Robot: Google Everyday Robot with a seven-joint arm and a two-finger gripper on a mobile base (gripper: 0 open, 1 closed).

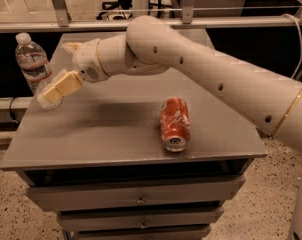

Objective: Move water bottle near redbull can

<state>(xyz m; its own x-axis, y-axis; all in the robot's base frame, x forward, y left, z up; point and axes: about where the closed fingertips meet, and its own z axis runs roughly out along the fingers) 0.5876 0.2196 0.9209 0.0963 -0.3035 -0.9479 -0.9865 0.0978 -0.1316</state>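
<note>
The water bottle, clear and ribbed with a white cap, stands upright at the far left edge of the grey table. My gripper is open just to the right of the bottle. Its lower cream finger reaches in front of the bottle's base, and the other finger is behind, near the bottle's shoulder. Nothing is held. The redbull can is not in view; my arm covers the back of the table.
A fat red-orange soda can lies on its side right of the table's middle, its top facing the front edge. The table is a drawer cabinet. A metal rail runs behind it.
</note>
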